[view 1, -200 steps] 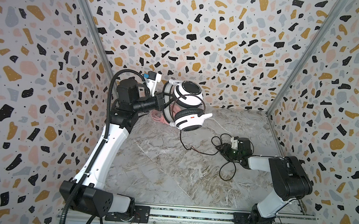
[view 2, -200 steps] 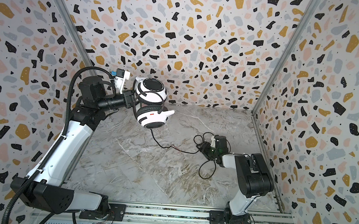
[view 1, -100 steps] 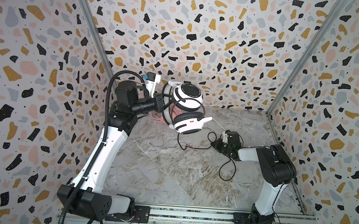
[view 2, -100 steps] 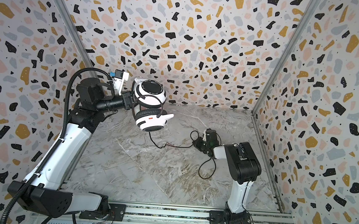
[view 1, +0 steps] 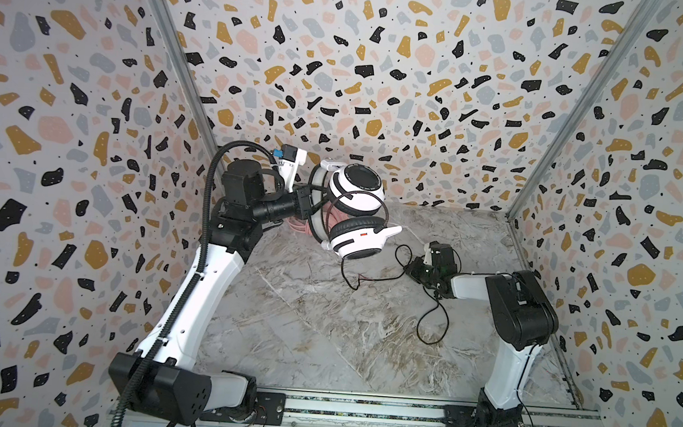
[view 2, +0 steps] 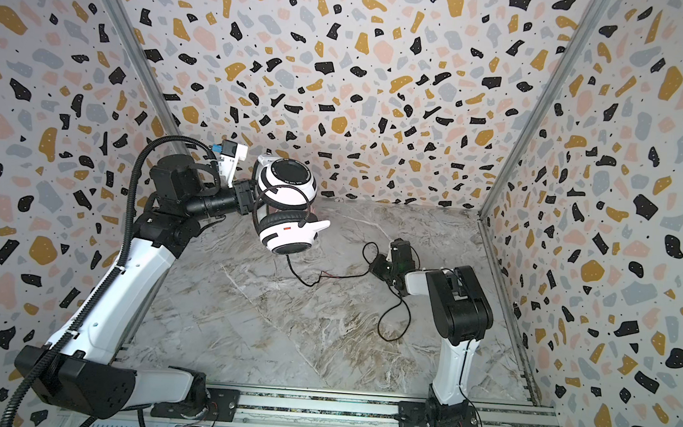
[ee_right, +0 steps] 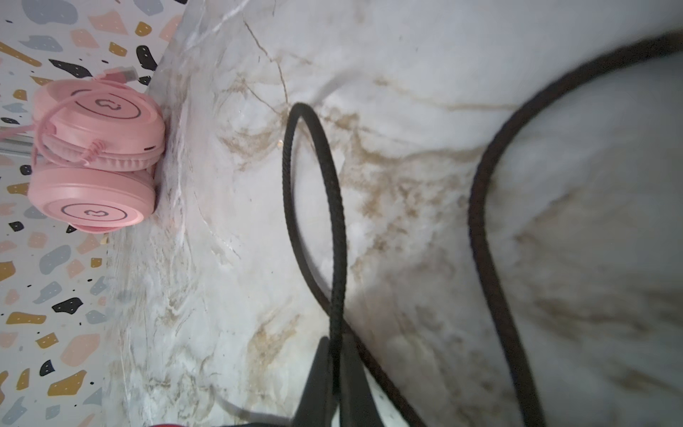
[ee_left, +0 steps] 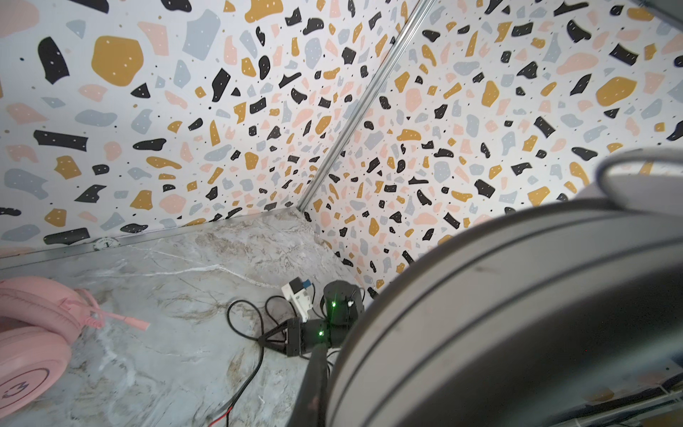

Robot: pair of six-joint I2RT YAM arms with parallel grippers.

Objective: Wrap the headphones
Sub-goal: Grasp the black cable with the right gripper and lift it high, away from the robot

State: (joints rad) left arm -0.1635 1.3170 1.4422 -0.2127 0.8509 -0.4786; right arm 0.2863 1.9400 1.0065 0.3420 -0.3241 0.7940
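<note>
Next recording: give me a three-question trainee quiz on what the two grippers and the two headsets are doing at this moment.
1. True or false: the white headset rests flat on the table.
2. The right gripper is shut on: A) the pink cord, B) the black cord, C) a white earcup.
3. Which headset lies on the table with neither gripper touching it?
Key: 1 false, the left gripper holds it up off the table. 2 B. 3 the pink headset.
</note>
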